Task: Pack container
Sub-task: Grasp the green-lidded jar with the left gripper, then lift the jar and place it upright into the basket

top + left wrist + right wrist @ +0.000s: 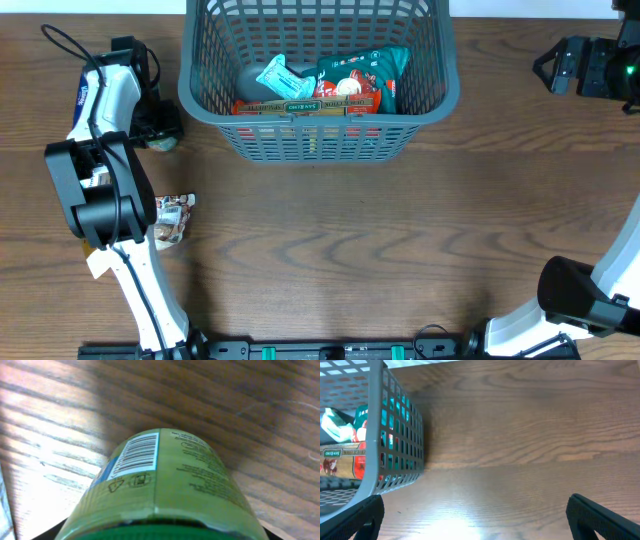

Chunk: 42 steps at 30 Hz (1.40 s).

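1. Right up against the left wrist camera lay a green bottle [165, 485], rounded and olive-coloured, with a white barcode [137, 455] and fine print facing up.
2. It rested on the wooden table [240, 400]. From above, only a bit of it showed beside the tip of the left gripper [155, 128], left of the container.
3. I could not tell whether the left gripper had hold of the bottle or merely hung over it, as its fingers were hidden in both views.
4. The container [318, 140], a dark grey slotted basket, stood at the far middle of the table.
5. Inside it lay several snack packets: a teal one [365, 70], a pale blue one [280, 78] and a red and orange one [300, 105] along the near wall.
6. A loose packet [172, 218] lay on the table just beside the left arm, well apart from the container.
7. The right gripper [475, 502] was off to the right of the container and clear of it, with its dark fingers [600, 515] spread wide and nothing between them.
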### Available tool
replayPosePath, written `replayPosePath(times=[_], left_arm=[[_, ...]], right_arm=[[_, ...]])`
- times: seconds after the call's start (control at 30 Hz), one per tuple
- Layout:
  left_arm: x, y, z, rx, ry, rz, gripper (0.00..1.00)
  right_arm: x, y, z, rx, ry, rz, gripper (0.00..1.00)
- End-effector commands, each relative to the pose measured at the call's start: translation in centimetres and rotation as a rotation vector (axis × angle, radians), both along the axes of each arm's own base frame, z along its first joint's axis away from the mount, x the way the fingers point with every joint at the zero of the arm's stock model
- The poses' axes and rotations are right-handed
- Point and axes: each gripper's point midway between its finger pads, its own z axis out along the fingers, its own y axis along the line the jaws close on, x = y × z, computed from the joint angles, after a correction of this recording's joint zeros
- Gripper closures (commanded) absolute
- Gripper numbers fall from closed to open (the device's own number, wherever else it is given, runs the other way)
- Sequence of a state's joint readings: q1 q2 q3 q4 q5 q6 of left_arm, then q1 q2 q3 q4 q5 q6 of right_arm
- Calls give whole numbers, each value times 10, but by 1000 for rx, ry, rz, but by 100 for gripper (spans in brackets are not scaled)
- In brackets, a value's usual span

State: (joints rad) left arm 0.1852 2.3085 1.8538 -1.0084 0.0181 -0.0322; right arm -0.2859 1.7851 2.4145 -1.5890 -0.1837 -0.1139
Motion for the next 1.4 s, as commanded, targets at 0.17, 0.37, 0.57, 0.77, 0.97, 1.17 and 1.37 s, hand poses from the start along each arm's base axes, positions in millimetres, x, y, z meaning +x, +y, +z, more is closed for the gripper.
replayPosePath(times=[0.17, 0.37, 0.57, 0.77, 0.97, 1.17, 1.37], left_arm=[[3, 5, 19, 18, -39, 11, 94], [4, 5, 66, 34, -121, 13, 94], [-13, 16, 139, 131, -222, 51, 94], [-31, 15, 222, 173, -407, 85, 94], [-28, -7, 302, 267, -662, -47, 94], [-13, -73, 362, 309, -894, -289, 94], [13, -134, 373, 329, -988, -517, 94]], right_arm=[[0, 1, -1, -2, 4, 16, 1], [0, 1, -1, -1, 4, 16, 1], [-1, 1, -2, -1, 6, 16, 1], [-2, 1, -2, 0, 10, 16, 1], [-3, 2, -4, -1, 19, 22, 1], [-5, 3, -5, 2, 29, 22, 1], [-8, 3, -7, 6, 42, 22, 1]])
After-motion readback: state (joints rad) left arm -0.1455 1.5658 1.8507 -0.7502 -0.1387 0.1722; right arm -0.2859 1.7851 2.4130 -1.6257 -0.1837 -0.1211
